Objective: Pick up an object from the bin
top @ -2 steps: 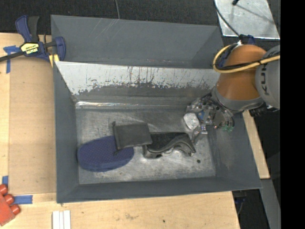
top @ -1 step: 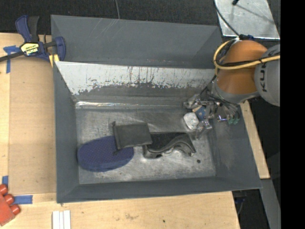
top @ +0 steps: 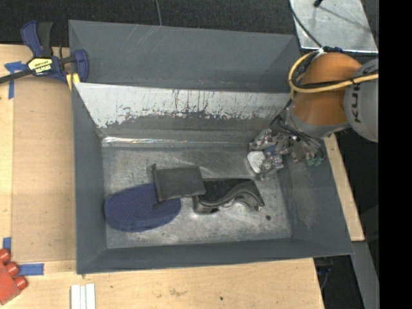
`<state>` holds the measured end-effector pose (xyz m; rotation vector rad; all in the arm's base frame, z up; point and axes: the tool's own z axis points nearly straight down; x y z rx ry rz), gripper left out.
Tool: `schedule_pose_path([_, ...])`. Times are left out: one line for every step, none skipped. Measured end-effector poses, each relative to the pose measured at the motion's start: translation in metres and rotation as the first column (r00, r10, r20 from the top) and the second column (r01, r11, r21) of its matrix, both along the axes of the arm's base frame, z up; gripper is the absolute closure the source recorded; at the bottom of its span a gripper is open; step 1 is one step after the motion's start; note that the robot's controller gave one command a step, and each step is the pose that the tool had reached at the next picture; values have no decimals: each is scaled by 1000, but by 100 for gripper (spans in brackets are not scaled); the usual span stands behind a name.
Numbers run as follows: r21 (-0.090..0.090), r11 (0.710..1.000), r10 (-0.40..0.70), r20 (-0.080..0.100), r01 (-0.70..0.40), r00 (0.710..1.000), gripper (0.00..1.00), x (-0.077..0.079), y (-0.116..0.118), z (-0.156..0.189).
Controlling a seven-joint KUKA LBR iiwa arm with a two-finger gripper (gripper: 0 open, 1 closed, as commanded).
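Observation:
My gripper (top: pixel 265 161) hangs at the right side of the bin, just above the floor near the back right corner, its metal parts bunched under the orange wrist cover. Just below and left of it lies a black curved tool (top: pixel 228 195), shaped like a handle or clamp, flat on the bin floor. A dark grey flat rectangular piece (top: pixel 178 181) lies left of that tool, tilted and overlapping the edge of a blue oval disc (top: pixel 138 210) at the front left.
The bin's sloped grey walls rise close behind and to the right of the gripper. The arm with its orange cover and yellow cable reaches in over the right rim.

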<state>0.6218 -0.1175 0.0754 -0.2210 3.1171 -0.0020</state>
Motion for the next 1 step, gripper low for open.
schedule_pose_path([-4, 1000, 24, -3, -24, 1000, 100, -10, -30, 161])
